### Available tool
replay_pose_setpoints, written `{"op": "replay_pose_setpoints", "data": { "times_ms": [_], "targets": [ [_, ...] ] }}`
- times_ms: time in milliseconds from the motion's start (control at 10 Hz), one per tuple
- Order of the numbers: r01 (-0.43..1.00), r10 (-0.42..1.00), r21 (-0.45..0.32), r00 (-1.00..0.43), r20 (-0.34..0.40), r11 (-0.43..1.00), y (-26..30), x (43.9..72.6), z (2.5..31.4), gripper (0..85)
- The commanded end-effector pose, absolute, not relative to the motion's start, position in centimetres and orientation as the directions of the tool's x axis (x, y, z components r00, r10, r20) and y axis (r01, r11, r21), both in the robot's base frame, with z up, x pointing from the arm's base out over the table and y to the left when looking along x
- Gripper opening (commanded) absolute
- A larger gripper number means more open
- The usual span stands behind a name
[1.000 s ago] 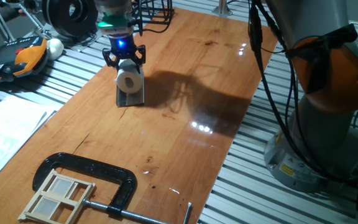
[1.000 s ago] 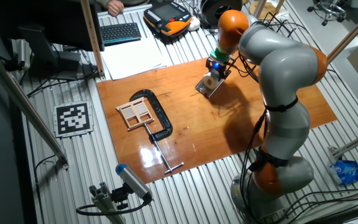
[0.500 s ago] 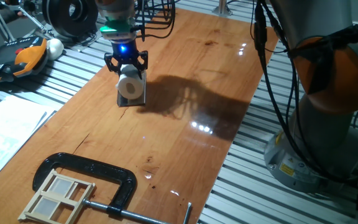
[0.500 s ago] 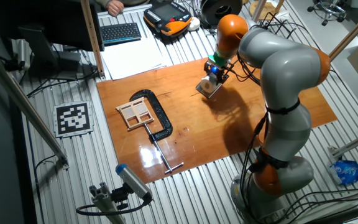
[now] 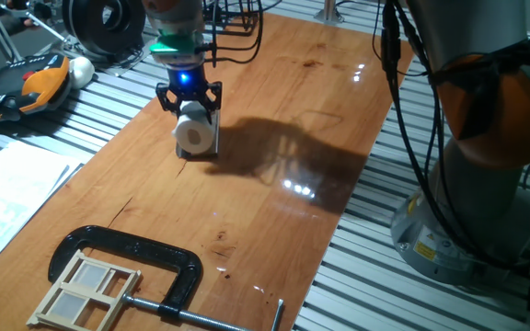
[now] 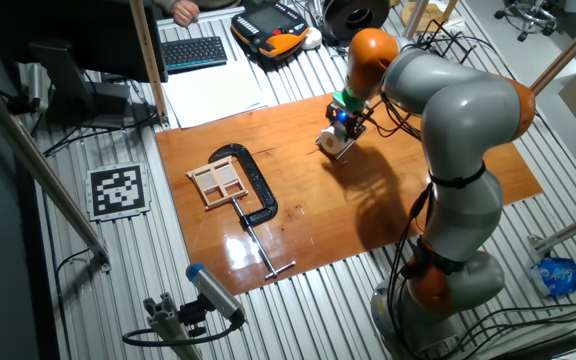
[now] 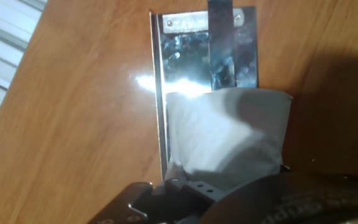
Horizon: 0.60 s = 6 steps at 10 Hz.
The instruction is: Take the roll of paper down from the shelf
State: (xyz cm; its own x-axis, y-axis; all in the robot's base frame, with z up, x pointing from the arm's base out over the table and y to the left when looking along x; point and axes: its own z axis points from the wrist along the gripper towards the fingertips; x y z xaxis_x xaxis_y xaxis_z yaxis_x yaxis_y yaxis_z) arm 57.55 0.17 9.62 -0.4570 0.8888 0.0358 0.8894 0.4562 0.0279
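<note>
The roll of paper (image 5: 194, 135), white with a grey-brown core facing the camera, sits on the small dark shelf (image 5: 198, 153) at the far left of the wooden table. My gripper (image 5: 190, 108) stands straight above it, black fingers spread to either side of the roll's top, closed on it. In the other fixed view the gripper (image 6: 339, 126) covers only part of the roll (image 6: 330, 144). The hand view shows the roll (image 7: 229, 134) close below the hand and the shelf's shiny plate (image 7: 191, 59) beyond it. The fingertips are hidden there.
A black C-clamp (image 5: 145, 253) holding a small wooden frame (image 5: 83, 290) lies at the near left of the table. Papers (image 5: 3, 198), an orange handheld unit (image 5: 35, 83) and a white ball (image 5: 82, 67) lie off the table's left edge. The arm's base (image 5: 486, 138) stands to the right.
My gripper has moved a little at the same height, closed on the roll. The roll shows lower in the fixed view than a second ago. The shelf's foot stays put.
</note>
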Motion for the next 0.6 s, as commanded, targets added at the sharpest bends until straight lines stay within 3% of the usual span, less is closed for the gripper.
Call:
{"op": "replay_pose_setpoints", "data": {
  "times_ms": [0,500],
  "targets": [
    [0.891,0.89,0.028,-0.454,0.034,0.454,0.4,57.4,9.6,0.0],
    [0.903,0.902,0.032,-0.43,0.038,0.429,1.7,56.6,9.5,0.0]
  ]
}}
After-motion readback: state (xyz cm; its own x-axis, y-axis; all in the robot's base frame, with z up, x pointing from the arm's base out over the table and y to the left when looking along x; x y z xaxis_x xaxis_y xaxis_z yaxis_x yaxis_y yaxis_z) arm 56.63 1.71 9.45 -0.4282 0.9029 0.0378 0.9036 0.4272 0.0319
